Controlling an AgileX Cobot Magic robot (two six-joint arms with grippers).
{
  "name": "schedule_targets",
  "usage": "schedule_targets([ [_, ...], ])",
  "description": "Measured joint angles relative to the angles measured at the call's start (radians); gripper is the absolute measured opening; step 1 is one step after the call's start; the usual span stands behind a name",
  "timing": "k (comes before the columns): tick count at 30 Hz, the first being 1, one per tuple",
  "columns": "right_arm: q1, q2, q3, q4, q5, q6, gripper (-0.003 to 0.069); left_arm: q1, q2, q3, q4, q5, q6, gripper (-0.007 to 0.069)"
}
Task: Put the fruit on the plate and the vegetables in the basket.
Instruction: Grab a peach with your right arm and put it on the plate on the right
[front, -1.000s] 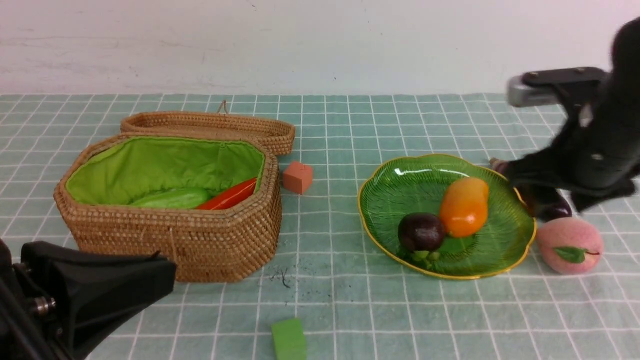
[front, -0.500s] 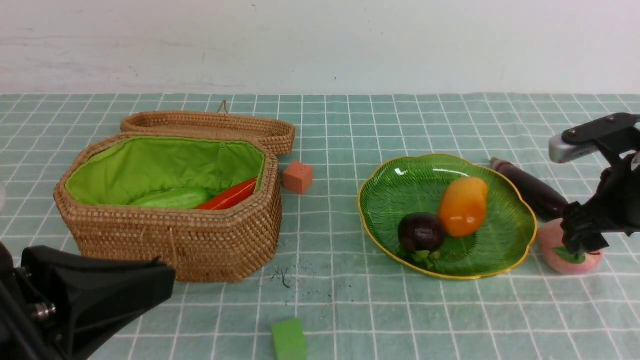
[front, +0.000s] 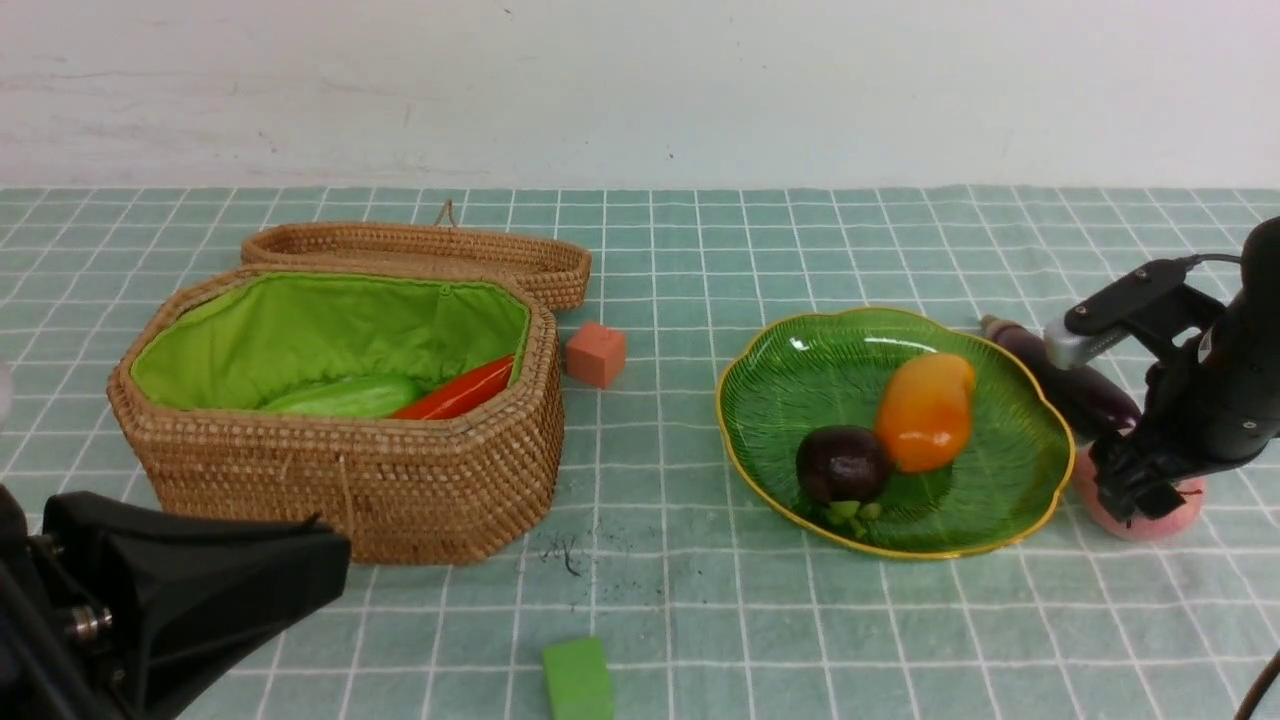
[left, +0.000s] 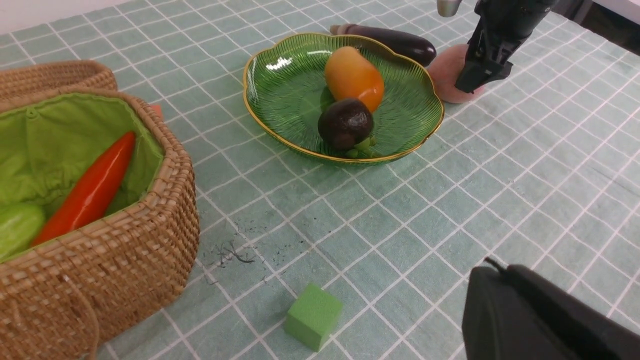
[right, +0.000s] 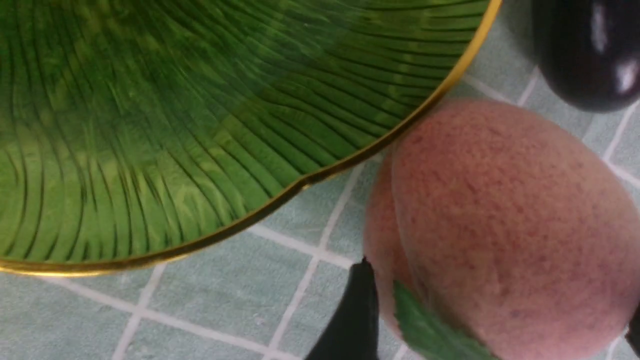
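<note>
- Two of the three fruits, the mango (front: 926, 412) and the mangosteen (front: 842, 464), already lay on the plate (front: 790, 380), touching each other.
- One fruit remained outside: the peach (front: 1172, 512) sat on the checked cloth (front: 680, 600) on the robot's right, close against the plate's gold rim (right: 300, 182), with the eggplant (front: 1075, 385) just behind it.
- Over the last second we saw the right gripper (front: 1135, 490) drop from a higher, blurred spot above the eggplant down onto the peach, with its jaws spreading wide on the way.
- Now those jaws stood wide open astride the peach. In the right wrist view one fingertip (right: 357, 315) sat between rim and peach, beside the leaf (right: 425, 330), and the other barely showed at the far side. Nothing was gripped yet.
- We judged that the reach was ending and the grasp was about to begin. Closing on the peach and lifting it over the rim would finish the fruit.
- We noted a risk: the inner finger stood so near the rim that closing might nudge the plate.
- The basket (front: 350, 480), with its lid (front: 420, 250) lying behind it, held the pepper (front: 455, 392) and the cucumber (front: 345, 397). The eggplant was not yet inside, so one vegetable was still to go.
- The left gripper (front: 300, 560) stayed parked well above the table at the near left, shut and empty.
</note>
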Motion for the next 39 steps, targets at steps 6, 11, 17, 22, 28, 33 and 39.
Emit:
schedule_targets([
  [6, -0.001, 0.020, -0.008, -0.019, -0.024, -0.010, 0.0650, 0.000, 0.000, 0.000, 0.000, 0.000, 0.000, -0.0013],
  [11, -0.001, 0.022, -0.008, -0.019, -0.028, -0.028, 0.0603, 0.000, 0.000, 0.000, 0.000, 0.000, 0.000, -0.0013],
  [17, -0.001, 0.022, -0.008, -0.021, -0.028, -0.031, 0.0603, 0.000, 0.000, 0.000, 0.000, 0.000, 0.001, -0.0011],
  [22, -0.001, 0.015, -0.008, -0.020, -0.020, -0.030, 0.0603, 0.000, 0.000, 0.000, 0.000, 0.000, 0.001, -0.0010],
  [28, -0.001, -0.030, -0.006, -0.006, 0.019, 0.011, 0.0601, 0.000, 0.000, 0.001, 0.000, 0.000, 0.001, -0.0009],
  [33, -0.001, -0.094, -0.006, 0.002, 0.071, 0.047, 0.0565, 0.000, 0.000, 0.001, -0.001, -0.001, 0.001, -0.0008],
  [39, 0.078, -0.184, -0.019, 0.198, 0.025, 0.084, 0.0039, 0.000, 0.000, 0.001, -0.003, -0.044, 0.001, -0.0008],
])
